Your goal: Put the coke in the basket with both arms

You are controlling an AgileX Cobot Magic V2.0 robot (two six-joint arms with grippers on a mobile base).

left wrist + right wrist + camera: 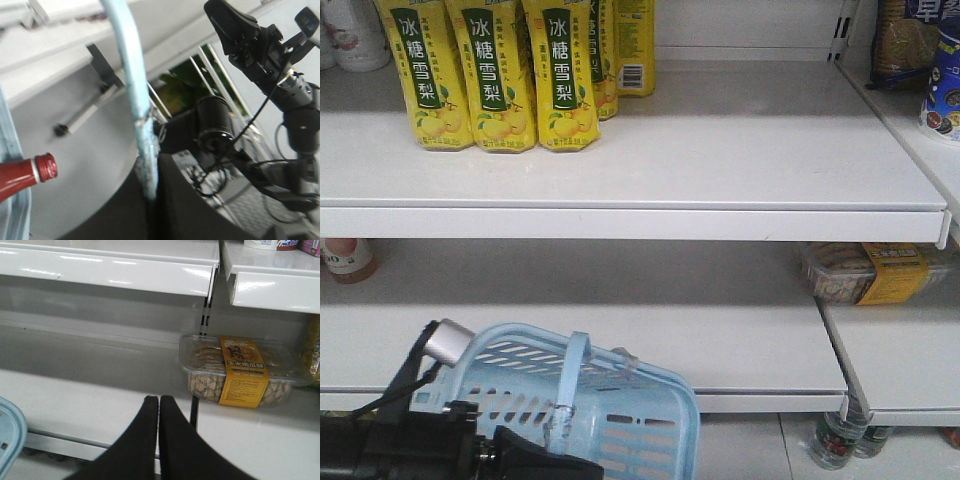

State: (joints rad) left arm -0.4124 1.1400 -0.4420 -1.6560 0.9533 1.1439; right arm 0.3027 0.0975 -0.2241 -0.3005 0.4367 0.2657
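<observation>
Front view: we see the light blue basket (620, 420) tilted at the lower left, in front of the lower shelf (720, 345) and overlapping its front edge, with its hoop handle (570, 385) standing up across the middle. A black arm (430, 445) lies against the basket's near left side; a silver cylindrical part sits at the basket's upper left rim. We cannot make out the left gripper's fingers in any view, so we cannot tell whether it is open or closed.

Left wrist view: the coke (22, 177) enters from the left edge, showing only its red cap and red neck, lying roughly level just beside the basket's blue rim. The handle (135, 95) crosses the frame from top to bottom. From this we judge that the bottle is already inside or at the basket's mouth, though the frame does not show what it rests on. The other arm (280, 90) stands well apart at upper right.

Right wrist view: the right gripper (158, 412) has its two black fingers pressed together with nothing between them, pointing at the lower shelf near a clear box of snacks (240, 370). The basket's corner (10, 440) shows at lower left.

We judge the placing largely done; what remains, if anything, is settling the bottle.
</observation>
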